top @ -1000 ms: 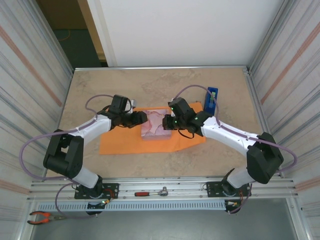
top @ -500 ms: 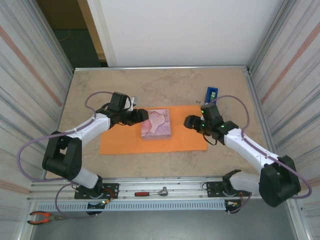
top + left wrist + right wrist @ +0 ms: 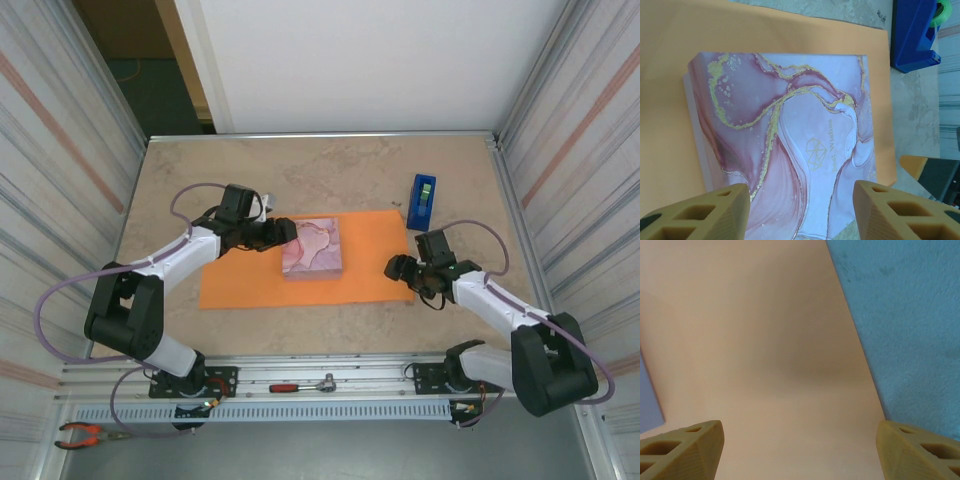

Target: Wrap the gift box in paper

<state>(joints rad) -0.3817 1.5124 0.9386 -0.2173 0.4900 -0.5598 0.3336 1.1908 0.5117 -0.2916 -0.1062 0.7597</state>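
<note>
Left pincer [image 3: 287,232]: jaws about half apart, nothing pinched. It sits at the 10 o'clock corner of the gift box [image 3: 314,248]; contact cannot be told.

Right pincer [image 3: 394,268]: jaws wide and empty, low over the 3 o'clock edge of the paper [image 3: 240,282].

The box lies flat, mid-sheet, close to the 12 o'clock edge. The paper is spread flat on the surface [image 3: 330,170], no flap raised or folded. Tape dispenser [image 3: 421,201] stands off the sheet at 1 o'clock.

Judgement: the box is placed; all folding and taping remain.
</note>
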